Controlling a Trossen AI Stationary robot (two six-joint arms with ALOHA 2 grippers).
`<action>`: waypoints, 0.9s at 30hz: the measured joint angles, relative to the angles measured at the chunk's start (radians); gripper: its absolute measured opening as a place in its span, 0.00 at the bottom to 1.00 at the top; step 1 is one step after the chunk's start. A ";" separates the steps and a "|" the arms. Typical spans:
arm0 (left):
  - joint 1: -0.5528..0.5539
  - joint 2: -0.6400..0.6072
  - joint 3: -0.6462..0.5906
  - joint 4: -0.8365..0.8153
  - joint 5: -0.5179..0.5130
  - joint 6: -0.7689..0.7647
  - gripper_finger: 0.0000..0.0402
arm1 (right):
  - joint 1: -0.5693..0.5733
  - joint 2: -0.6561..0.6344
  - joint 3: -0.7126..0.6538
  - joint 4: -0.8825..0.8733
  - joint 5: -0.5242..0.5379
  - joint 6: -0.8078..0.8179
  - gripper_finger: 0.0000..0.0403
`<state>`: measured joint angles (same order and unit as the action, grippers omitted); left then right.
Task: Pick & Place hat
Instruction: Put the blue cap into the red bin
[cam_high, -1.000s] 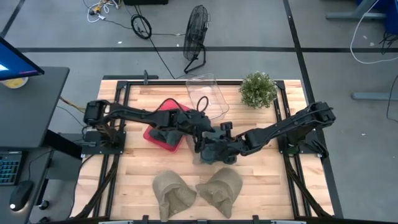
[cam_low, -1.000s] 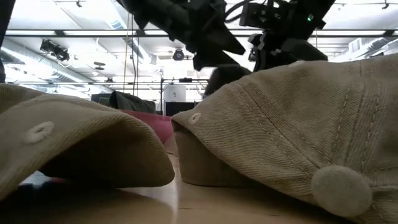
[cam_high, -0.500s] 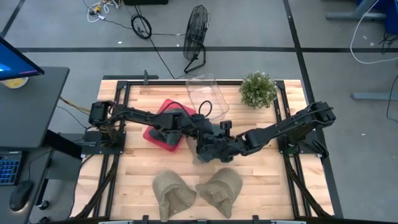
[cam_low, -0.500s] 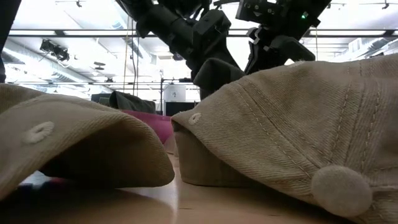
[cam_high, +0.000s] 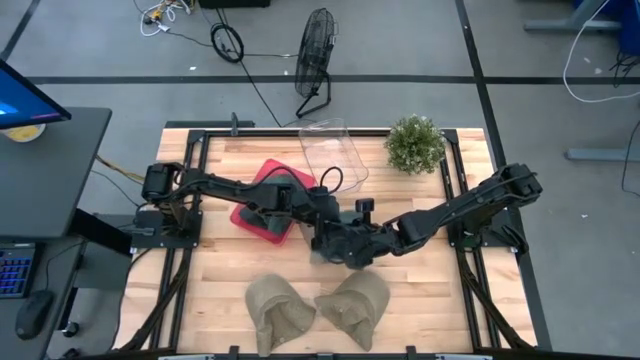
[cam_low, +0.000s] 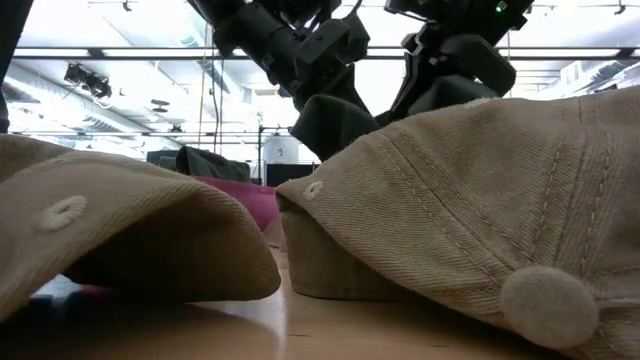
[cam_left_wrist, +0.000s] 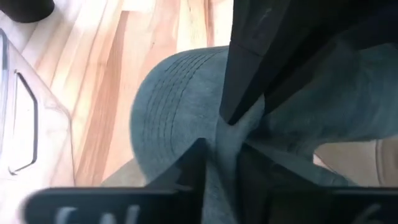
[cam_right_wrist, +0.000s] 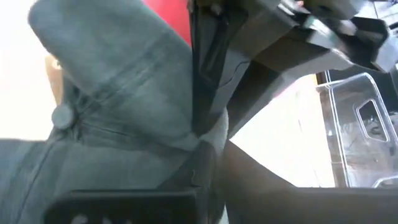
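Observation:
A dark grey hat (cam_high: 347, 247) hangs between my two grippers above the middle of the table; its brim (cam_left_wrist: 168, 118) and top button (cam_right_wrist: 61, 116) show in the wrist views. My left gripper (cam_left_wrist: 224, 167) reaches it from the table's left and is shut on it. My right gripper (cam_right_wrist: 208, 167) comes from the right and is shut on it too, fingertip to fingertip with the left one. Two tan hats (cam_high: 280, 310) (cam_high: 355, 302) lie crown up near the front edge. In the low view they hide the grey hat's (cam_low: 340, 122) lower part. My left gripper pinches a raised fold of the grey hat's cloth (cam_left_wrist: 225, 140) between its two fingers, next to the brim. It slants down from the table's left. My right gripper's finger (cam_left_wrist: 249, 74) meets the same fold from the other side. My right gripper pinches the same bunched fold of the crown (cam_right_wrist: 208, 138), a little away from the top button, slanting down from the table's right. The cloth spreads away slack to one side. Whether the hat's lower edge rests on the table is hidden.
A red tray (cam_high: 262, 205) with another dark hat lies at the left of centre under my left arm. A clear plastic bin (cam_high: 335, 152) and a small green plant (cam_high: 414, 143) stand at the far edge. Bare wood shows at the right.
My left gripper has moved down and toward the table's right onto the grey hat and has shut on a fold of it. My right gripper has kept its hold and shifted slightly toward the near edge with the hat.

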<state>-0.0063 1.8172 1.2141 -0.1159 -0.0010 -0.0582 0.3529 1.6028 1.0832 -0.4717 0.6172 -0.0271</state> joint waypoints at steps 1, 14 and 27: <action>0.001 0.000 -0.001 -0.007 -0.002 0.003 0.12 | -0.001 -0.001 0.000 0.000 0.003 0.010 0.08; -0.036 -0.096 -0.006 -0.134 -0.071 0.039 0.02 | 0.025 -0.006 0.007 -0.094 0.013 0.169 0.40; -0.083 -0.605 -0.002 -0.592 -0.214 0.189 0.03 | 0.029 -0.002 0.001 -0.152 0.056 0.211 0.48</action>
<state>-0.0896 1.2125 1.2119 -0.7075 -0.2153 0.1304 0.3819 1.6005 1.0843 -0.6239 0.6731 0.1841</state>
